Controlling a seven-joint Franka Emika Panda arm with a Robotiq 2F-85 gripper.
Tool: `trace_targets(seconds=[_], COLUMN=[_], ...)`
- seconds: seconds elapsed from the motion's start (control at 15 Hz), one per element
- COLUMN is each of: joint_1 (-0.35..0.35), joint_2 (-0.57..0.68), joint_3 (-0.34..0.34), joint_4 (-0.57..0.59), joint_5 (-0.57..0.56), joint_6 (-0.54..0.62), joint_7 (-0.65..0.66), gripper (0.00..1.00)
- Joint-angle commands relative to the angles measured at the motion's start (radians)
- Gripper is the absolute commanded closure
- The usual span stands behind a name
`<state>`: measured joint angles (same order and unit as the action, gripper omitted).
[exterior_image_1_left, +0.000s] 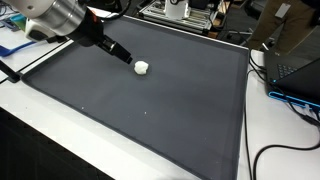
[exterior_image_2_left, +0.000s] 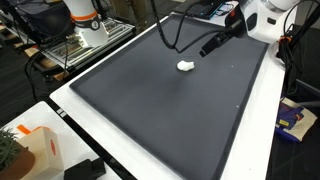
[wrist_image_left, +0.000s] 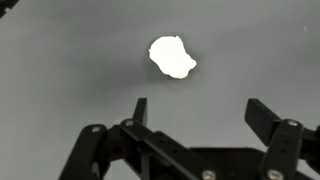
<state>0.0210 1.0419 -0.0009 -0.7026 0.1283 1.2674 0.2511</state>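
A small white lump (exterior_image_1_left: 142, 68) lies on the dark grey mat (exterior_image_1_left: 150, 110); it also shows as the white lump (exterior_image_2_left: 185, 66) and, bright and irregular, as the white lump (wrist_image_left: 172, 57) in the wrist view. My gripper (exterior_image_1_left: 124, 55) hovers close beside it, apart from it, also seen as the gripper (exterior_image_2_left: 208, 47). In the wrist view the gripper (wrist_image_left: 200, 110) stands open, its two black fingers wide apart with nothing between them, and the lump lies just beyond the fingertips.
The mat (exterior_image_2_left: 170, 110) covers most of a white table (exterior_image_1_left: 290, 140). Cables (exterior_image_1_left: 290, 95) run along one side. A second robot base (exterior_image_2_left: 88, 25) stands behind the far edge, and a cardboard box (exterior_image_2_left: 35, 150) with a plant sits near a corner.
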Motion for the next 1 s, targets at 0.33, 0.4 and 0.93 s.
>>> trace_targets(seconds=[0.33, 0.4, 0.93], joint_1=[-0.016, -0.016, -0.015], joint_2=[0.118, 0.124, 0.149], joint_3=[0.007, 0.007, 0.008], joint_4=[0.122, 0.127, 0.153], joint_5=[0.014, 0.015, 0.015], joint_6=[-0.043, -0.045, -0.06], joint_7=[0.025, 0.026, 0.036], gripper=[0.0, 0.0, 0.0])
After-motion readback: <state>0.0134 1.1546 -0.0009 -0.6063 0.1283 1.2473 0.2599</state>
